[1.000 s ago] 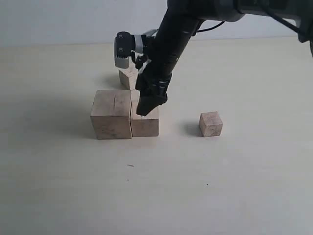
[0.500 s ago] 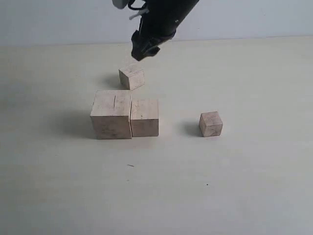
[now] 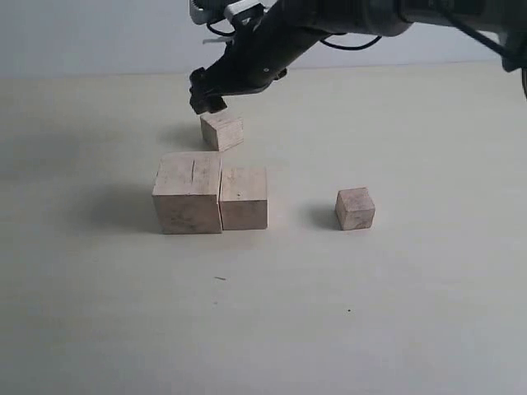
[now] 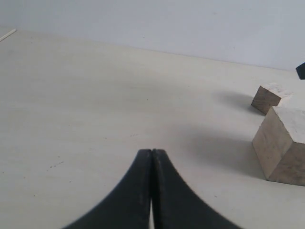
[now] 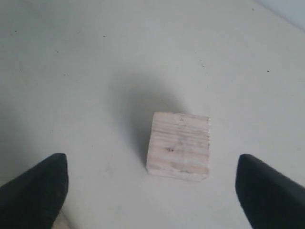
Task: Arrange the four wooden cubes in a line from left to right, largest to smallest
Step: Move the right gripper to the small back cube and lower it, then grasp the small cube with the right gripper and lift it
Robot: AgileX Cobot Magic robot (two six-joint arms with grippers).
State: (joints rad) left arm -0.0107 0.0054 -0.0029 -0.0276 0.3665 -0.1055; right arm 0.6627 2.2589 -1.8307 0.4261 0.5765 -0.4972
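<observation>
Four wooden cubes sit on the table. The largest cube (image 3: 188, 192), with a thin slit on top, touches the second cube (image 3: 244, 197) on its right. Behind them stands the third cube (image 3: 221, 130), and the smallest cube (image 3: 355, 208) lies apart to the right. My right gripper (image 3: 207, 97) hovers open just above the third cube (image 5: 179, 145), which lies below the spread fingers (image 5: 43, 191) of that gripper (image 5: 150, 161), untouched. My left gripper (image 4: 151, 152) is shut on nothing, over the table left of the largest cube (image 4: 284, 143) and third cube (image 4: 269, 97).
The pale tabletop (image 3: 395, 313) stretches bare in front of and beside the cubes. A light wall (image 3: 99, 33) bounds the far edge. The right arm (image 3: 329, 20) reaches in from the upper right across the middle.
My right gripper lifted off the second cube, swung up and back, and is now over the third cube. The cubes have not moved.
</observation>
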